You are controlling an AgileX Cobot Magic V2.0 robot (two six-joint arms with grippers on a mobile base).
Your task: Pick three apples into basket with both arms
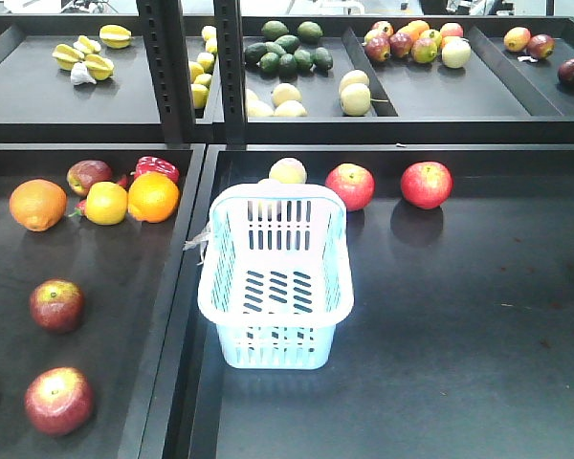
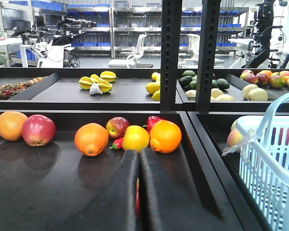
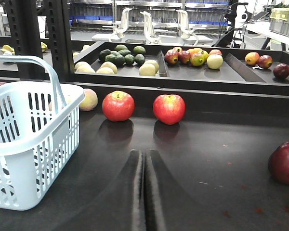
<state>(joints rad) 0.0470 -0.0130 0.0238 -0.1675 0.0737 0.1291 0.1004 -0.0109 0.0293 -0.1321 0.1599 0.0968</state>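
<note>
The pale blue basket (image 1: 275, 277) stands empty in the middle of the front view, at the left end of the right tray. Two dark red apples (image 1: 56, 304) (image 1: 58, 400) lie in the left tray, and a third dark apple (image 3: 285, 163) shows at the right edge of the right wrist view. Two brighter red apples (image 1: 350, 185) (image 1: 426, 184) sit behind the basket. My left gripper (image 2: 138, 151) is shut and points at the oranges, with a red sliver showing through its slit. My right gripper (image 3: 144, 153) is shut and empty, beside the basket (image 3: 24, 144). Neither arm shows in the front view.
Oranges (image 1: 153, 196) (image 1: 37, 205), a yellow fruit (image 1: 106, 203), a small apple (image 1: 89, 175) and red peppers (image 1: 156, 167) crowd the back of the left tray. A raised divider (image 1: 187, 287) separates the two trays. Black uprights (image 1: 201, 67) and back trays of fruit stand behind.
</note>
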